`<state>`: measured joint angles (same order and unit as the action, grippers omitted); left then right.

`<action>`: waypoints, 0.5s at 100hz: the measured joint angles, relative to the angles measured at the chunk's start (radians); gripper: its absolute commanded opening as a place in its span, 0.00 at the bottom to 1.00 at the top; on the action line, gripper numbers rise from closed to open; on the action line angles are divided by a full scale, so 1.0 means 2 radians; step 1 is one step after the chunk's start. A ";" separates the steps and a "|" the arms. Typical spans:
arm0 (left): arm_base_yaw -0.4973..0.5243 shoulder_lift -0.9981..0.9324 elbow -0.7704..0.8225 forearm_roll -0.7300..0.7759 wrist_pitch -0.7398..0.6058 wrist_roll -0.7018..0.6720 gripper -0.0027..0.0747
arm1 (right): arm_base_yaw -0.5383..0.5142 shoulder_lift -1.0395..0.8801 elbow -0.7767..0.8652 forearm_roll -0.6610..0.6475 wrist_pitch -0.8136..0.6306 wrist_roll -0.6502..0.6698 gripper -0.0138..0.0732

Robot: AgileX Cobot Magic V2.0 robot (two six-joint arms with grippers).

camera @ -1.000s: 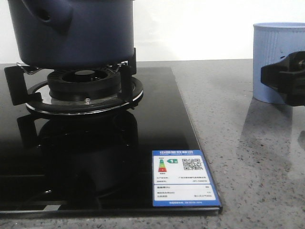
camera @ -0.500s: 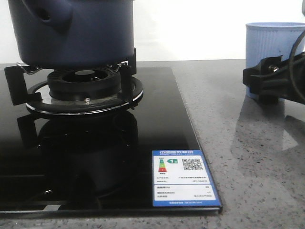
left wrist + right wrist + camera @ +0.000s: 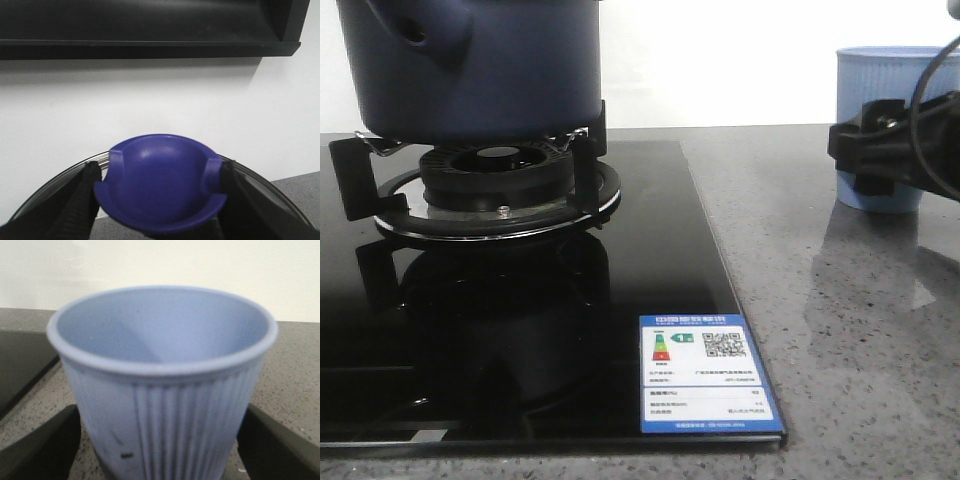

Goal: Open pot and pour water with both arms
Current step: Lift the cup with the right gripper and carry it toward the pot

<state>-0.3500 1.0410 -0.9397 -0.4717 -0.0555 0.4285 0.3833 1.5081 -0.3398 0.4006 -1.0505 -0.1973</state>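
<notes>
The dark navy pot (image 3: 470,70) sits on the burner (image 3: 500,170) at the far left, its top cut off by the frame. My left gripper (image 3: 160,200) is shut on the blue knob (image 3: 160,185) of a glass lid (image 3: 260,185), held up in front of a white wall; it is out of the front view. The pale blue ribbed cup (image 3: 880,75) stands on the counter at the right. My right gripper (image 3: 870,160) is open, one finger on each side of the cup (image 3: 165,390) low down, close to its wall.
A black glass hob (image 3: 650,260) with a pan support covers the left half, an energy label (image 3: 705,375) at its near corner. Speckled grey countertop (image 3: 820,330) lies to the right. A dark shelf (image 3: 150,30) hangs above the lid.
My right gripper has slid left along the cup and now reaches further round it. The cup shifted slightly left a second ago. The pot has not moved.
</notes>
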 measured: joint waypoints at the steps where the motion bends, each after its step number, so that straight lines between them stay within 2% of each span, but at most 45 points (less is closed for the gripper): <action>1: 0.000 0.000 0.000 0.000 0.000 0.000 0.46 | 0.000 0.001 0.000 0.000 0.000 0.000 0.81; 39: 0.000 0.000 0.000 0.000 0.000 0.000 0.46 | 0.000 0.035 -0.007 0.013 0.002 0.000 0.81; 50: 0.000 0.000 0.000 0.000 0.000 0.000 0.46 | 0.000 0.036 -0.007 0.013 0.001 0.000 0.76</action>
<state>-0.3500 1.0410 -0.9397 -0.4717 -0.0555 0.4285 0.3833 1.5792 -0.3528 0.4276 -1.0478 -0.1973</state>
